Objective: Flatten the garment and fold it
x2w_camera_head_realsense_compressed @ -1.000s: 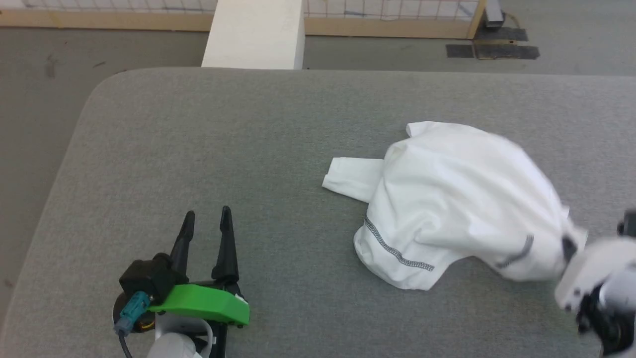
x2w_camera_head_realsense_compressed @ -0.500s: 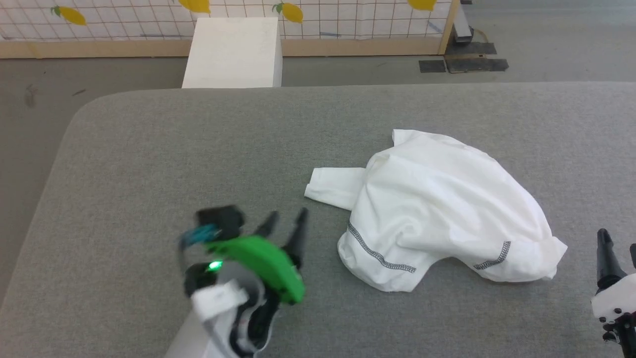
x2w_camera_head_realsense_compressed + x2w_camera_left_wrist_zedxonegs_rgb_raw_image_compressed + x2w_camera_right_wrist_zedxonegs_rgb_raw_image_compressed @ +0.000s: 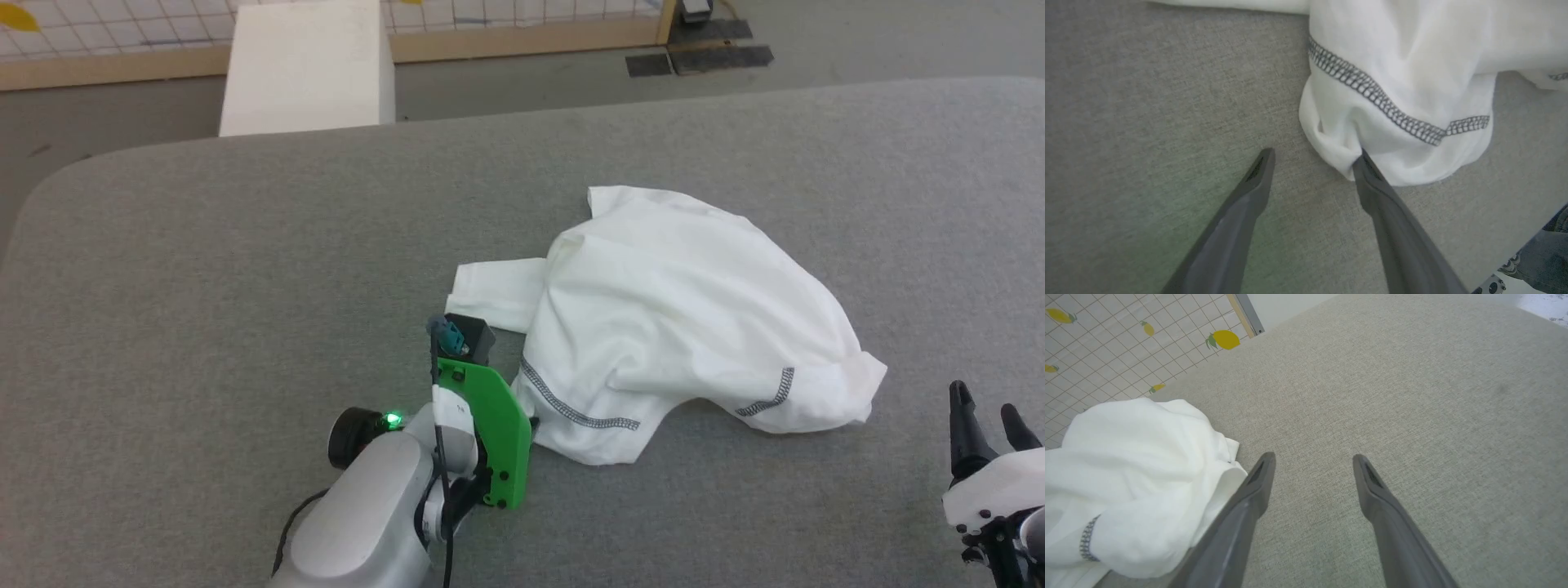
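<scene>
My left gripper (image 3: 1312,157) stood spread wide and empty, one fingertip (image 3: 1367,167) right at the rolled, zigzag-stitched hem of the white T-shirt (image 3: 1412,61), the other over the bare grey table (image 3: 1147,102). My right gripper (image 3: 1312,457) was likewise parted, holding nothing, just beside the shirt's opposite end. The T-shirt lay crumpled mid-table, one sleeve (image 3: 494,290) sticking out flat.

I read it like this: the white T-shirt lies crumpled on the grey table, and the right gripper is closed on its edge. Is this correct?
Not quite. The T-shirt does lie crumpled on the grey table, but the right gripper is open and holds nothing. Its jaws stand apart beside the shirt's edge, as the right wrist view shows.
</scene>
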Tool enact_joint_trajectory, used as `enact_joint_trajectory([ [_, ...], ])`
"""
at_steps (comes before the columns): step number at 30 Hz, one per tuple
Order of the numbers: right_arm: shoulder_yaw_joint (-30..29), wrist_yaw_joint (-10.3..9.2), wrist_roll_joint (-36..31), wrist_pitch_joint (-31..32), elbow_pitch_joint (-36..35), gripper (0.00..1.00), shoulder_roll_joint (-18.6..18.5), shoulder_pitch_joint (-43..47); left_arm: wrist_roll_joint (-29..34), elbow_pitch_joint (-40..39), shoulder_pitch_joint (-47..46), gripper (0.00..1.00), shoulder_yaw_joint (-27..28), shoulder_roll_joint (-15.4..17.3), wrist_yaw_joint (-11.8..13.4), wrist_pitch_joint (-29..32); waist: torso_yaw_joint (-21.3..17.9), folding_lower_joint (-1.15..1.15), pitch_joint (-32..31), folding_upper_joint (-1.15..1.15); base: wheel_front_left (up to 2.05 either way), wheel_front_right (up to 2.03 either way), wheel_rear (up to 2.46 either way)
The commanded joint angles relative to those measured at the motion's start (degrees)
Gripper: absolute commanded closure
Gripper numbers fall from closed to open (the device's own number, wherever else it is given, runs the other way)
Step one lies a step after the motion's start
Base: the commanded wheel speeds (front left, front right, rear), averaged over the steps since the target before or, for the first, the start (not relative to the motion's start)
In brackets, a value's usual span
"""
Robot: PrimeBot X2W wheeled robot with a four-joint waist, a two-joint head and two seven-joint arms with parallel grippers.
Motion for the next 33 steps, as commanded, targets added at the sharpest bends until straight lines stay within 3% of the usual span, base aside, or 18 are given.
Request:
enact_joint_trajectory([
  [1, 0.11, -0.08, 0.24, -0.65, 0.26, 0.00, -0.01, -0.79, 0.11, 0.47, -1.03, 0.00, 0.03, 0.25, 0.02, -0.52, -1.24, 0.00, 1.29, 0.00, 0.00, 0.00, 0.00],
  [2, 0.11, -0.08, 0.25, -0.88, 0.46, 0.00, -0.01, -0.81, -0.36, 0.76, -0.98, 0.00, 0.01, 0.09, -0.41, -0.60, -1.32, 0.00, 1.41, 0.00, 0.00, 0.00, 0.00],
  [3, 0.10, -0.08, 0.25, -1.02, 0.59, 0.00, -0.01, -0.80, -0.84, 0.87, -0.92, 0.28, 0.03, -0.06, -0.86, -0.75, -1.33, 0.00, 1.50, 0.00, 0.00, 0.00, 0.00],
  [4, 0.09, -0.08, 0.20, -1.19, 0.76, 0.00, -0.01, -0.79, -1.60, 0.79, -0.82, 0.69, 0.29, -0.33, -1.43, -1.47, -1.26, 0.00, 1.60, 0.00, 0.00, 0.00, 0.00],
  [5, 0.17, -0.08, 0.05, -1.28, 0.90, 0.00, -0.01, -0.79, -2.64, 0.69, -0.59, 1.00, 0.78, -0.66, -1.91, -2.26, -1.18, 0.00, 1.62, 0.00, 0.00, 0.00, 0.00],
  [10, 0.75, -0.08, -0.27, -1.73, 1.73, 0.00, -0.01, -1.16, -7.68, -0.97, 0.15, 1.00, 4.70, -1.83, -2.74, -7.52, -0.02, 0.00, 0.99, 0.00, 0.00, 0.00, 0.00],
  [17, 0.88, -0.08, -0.89, -1.53, 1.67, 0.00, -0.01, -0.83, -9.76, -8.40, -2.85, 1.00, 15.11, 0.44, 0.02, -18.58, 3.87, 0.00, -1.32, 0.00, 0.00, 0.00, 0.00],
  [21, 1.71, -0.08, -0.98, -1.11, 1.69, 0.00, -0.01, -0.54, -10.14, -13.35, -1.39, 1.00, 21.05, 3.22, 3.52, -21.96, 6.14, 0.00, -2.99, 0.00, 0.00, 0.00, 0.00],
  [26, 3.12, -0.08, -0.90, -0.82, 1.64, 0.00, -0.01, -0.35, -10.05, -16.45, 9.19, 1.00, 27.58, 6.36, 10.74, -23.03, 7.86, 0.00, -4.19, 0.00, 0.00, 0.00, 0.00],
  [28, 3.56, -0.08, -0.92, -0.70, 1.61, 0.00, -0.01, -0.33, -10.72, -16.94, 14.63, 1.00, 29.88, 6.35, 13.25, -23.36, 8.21, 0.00, -4.33, 0.00, 0.00, 0.00, 0.00],
  [31, 3.85, -0.08, -0.98, -0.57, 1.49, 0.00, -0.01, -0.11, -12.59, -16.89, 21.38, 1.00, 32.22, 5.19, 15.04, -23.65, 8.64, 0.00, -4.43, 0.00, 0.00, 0.00, 0.00],
  [33, 4.01, -0.08, -1.10, -0.44, 1.42, 0.00, -0.01, 0.01, -13.78, -16.92, 24.44, 0.66, 32.84, 4.25, 15.16, -23.67, 8.85, 0.00, -4.36, 0.00, 0.00, 0.00, 0.00],
])
